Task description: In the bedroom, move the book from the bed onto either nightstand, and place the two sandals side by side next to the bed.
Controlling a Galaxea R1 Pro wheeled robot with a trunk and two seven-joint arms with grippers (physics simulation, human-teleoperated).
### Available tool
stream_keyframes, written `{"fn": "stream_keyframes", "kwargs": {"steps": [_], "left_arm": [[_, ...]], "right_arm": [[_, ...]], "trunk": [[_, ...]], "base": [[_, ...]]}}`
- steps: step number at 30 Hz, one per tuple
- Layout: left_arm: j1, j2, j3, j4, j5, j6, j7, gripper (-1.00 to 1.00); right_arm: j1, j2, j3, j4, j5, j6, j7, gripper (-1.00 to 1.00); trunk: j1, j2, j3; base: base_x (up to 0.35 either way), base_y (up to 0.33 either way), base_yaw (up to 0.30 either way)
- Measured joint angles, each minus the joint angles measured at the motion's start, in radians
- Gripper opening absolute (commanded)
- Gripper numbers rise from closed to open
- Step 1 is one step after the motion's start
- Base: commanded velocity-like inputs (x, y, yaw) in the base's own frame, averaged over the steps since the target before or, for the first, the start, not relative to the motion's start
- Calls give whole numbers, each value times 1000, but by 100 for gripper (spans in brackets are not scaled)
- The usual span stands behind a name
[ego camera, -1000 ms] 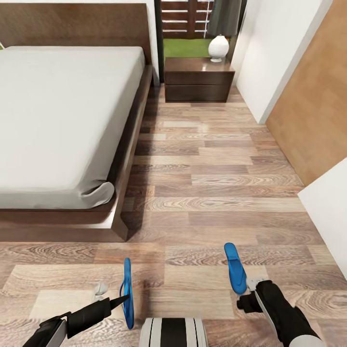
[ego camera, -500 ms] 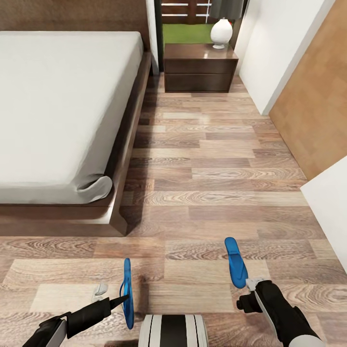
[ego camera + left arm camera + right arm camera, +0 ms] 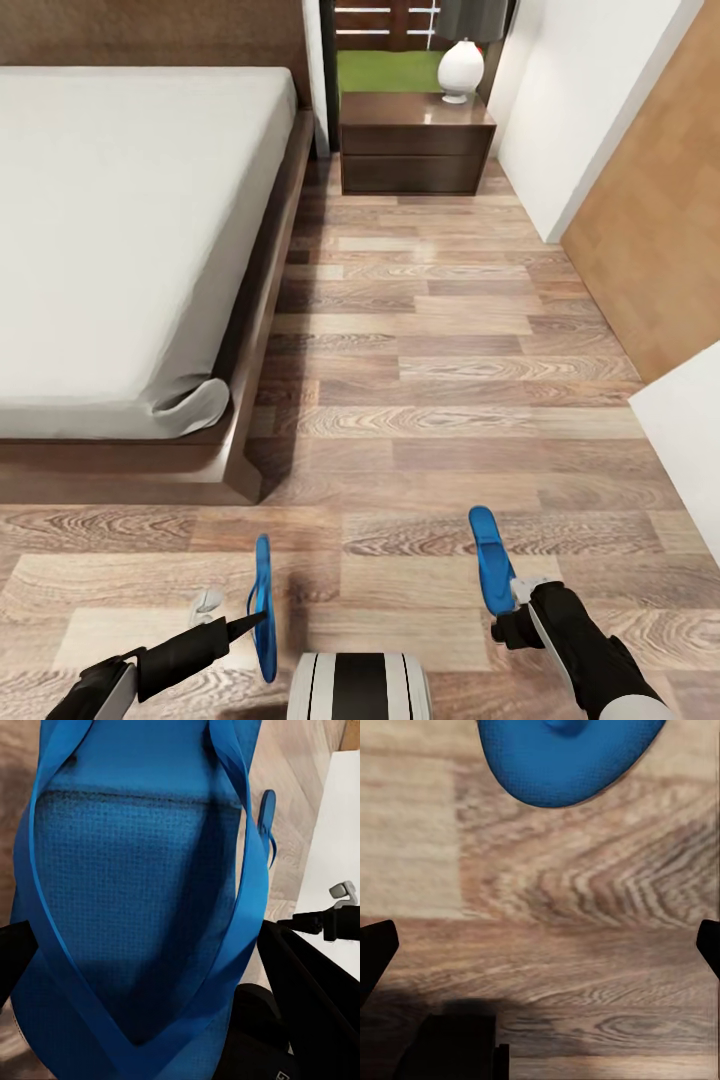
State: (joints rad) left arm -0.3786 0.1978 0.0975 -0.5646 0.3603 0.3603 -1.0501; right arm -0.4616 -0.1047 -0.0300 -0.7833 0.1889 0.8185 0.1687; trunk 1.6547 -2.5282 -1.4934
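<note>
In the head view my left gripper (image 3: 240, 618) is shut on one blue sandal (image 3: 263, 600), holding it on edge above the floor. Its strap side looms large in the left wrist view (image 3: 142, 892). The other sandal (image 3: 490, 560) lies on the wood floor just ahead of my right gripper (image 3: 518, 600). In the right wrist view that gripper (image 3: 540, 945) is open, with bare floor between its fingers and the sandal's end (image 3: 566, 754) beyond them. The bed (image 3: 120, 230) fills the left side, and a nightstand (image 3: 415, 145) stands at its head. The book is out of view.
A white lamp (image 3: 460, 70) stands on the nightstand. A white wall corner (image 3: 590, 120) and a tan wooden panel (image 3: 660, 200) bound the right side, with a white block (image 3: 690, 440) nearer. Open plank floor runs between the bed frame and that wall.
The whole picture shifted up, then back down, as the camera moved. The left gripper keeps its hold on the sandal. The other sandal stays on the floor by the right gripper.
</note>
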Motion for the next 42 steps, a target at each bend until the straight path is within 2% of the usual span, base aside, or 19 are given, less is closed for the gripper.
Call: {"fn": "stream_keyframes", "kwargs": {"steps": [8,17,42], "left_arm": [[0,1,0,0,0,0,0,-100],[0,0,0,0,0,0,0,-100],[0,2,0,0,0,1,0,-100]], "right_arm": [[0,0,0,1,0,0,0,100],[0,0,0,-2,1,0,0,100],[0,0,0,-9,0,0,0,100]], "trunk": [[0,0,0],[0,0,0],[0,0,0]], "base": [[41,0,0],[183,0,0],[43,0,0]]}}
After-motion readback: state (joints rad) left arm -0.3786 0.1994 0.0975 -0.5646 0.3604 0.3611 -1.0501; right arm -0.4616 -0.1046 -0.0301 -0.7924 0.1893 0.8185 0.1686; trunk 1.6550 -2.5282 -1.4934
